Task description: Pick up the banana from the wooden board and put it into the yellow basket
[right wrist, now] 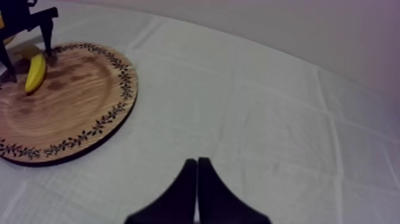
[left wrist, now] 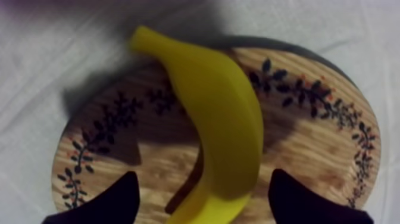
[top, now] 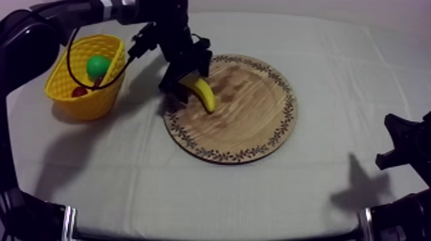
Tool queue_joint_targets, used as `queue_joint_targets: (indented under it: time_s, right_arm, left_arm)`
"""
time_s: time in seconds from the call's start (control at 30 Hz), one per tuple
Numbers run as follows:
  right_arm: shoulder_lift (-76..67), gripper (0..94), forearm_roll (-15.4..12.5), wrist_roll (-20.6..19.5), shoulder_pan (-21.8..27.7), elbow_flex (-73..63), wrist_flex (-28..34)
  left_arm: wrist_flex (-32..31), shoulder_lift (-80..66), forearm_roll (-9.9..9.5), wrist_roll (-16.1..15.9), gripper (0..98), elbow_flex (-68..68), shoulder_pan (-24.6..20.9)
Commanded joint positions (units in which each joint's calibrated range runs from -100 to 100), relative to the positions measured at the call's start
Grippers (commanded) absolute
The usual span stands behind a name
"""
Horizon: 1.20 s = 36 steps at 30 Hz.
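Observation:
The yellow banana (top: 205, 93) lies on the left part of the round wooden board (top: 250, 118), curved, one tip toward the rim. My left gripper (top: 186, 86) hangs right over it, open. In the left wrist view the banana (left wrist: 217, 125) runs between the two black fingers (left wrist: 113, 202), with a gap on each side, over the board (left wrist: 315, 137). The yellow basket (top: 86, 80) stands left of the board. My right gripper (right wrist: 196, 162) is shut on nothing above the cloth, low at the right of the table (top: 392, 138).
Inside the basket lie a green fruit (top: 98, 65) and a small red fruit (top: 80, 91). From the right wrist, the board (right wrist: 65, 104) and banana (right wrist: 36, 72) sit far off, with the left gripper over them. Bare cloth stretches between the board and my right arm.

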Motion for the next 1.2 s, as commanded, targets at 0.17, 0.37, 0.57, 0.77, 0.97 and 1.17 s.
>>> queue_joint_targets:
  time_s: [0.17, 0.37, 0.57, 0.77, 0.97, 1.17]
  right_arm:
    - [0.0, 0.2, 0.0, 0.0, 0.0, 0.1, 0.1]
    - [0.0, 0.2, 0.0, 0.0, 0.0, 0.1, 0.1]
    - [0.0, 0.2, 0.0, 0.0, 0.0, 0.1, 0.1]
    - [0.0, 0.2, 0.0, 0.0, 0.0, 0.1, 0.1]
    - [0.0, 0.2, 0.0, 0.0, 0.0, 0.1, 0.1]
    - [0.0, 0.2, 0.0, 0.0, 0.0, 0.1, 0.1]
  left_arm:
    - [0.2, 0.8, 0.19, -1.7, 41.5, -0.8, -0.4]
    - [0.1, 0.9, 0.24, -3.2, 20.5, -0.8, -0.6]
    - [-1.0, 0.2, 0.17, -4.2, 17.9, 0.5, -0.8]
    - [-1.8, -2.6, -0.29, -4.7, 17.4, 1.9, -0.8]
    - [-1.9, -7.9, -0.86, -5.1, 17.5, 2.1, -0.8]
    - [-1.5, -13.5, -1.49, -6.0, 17.8, 0.9, -0.4]
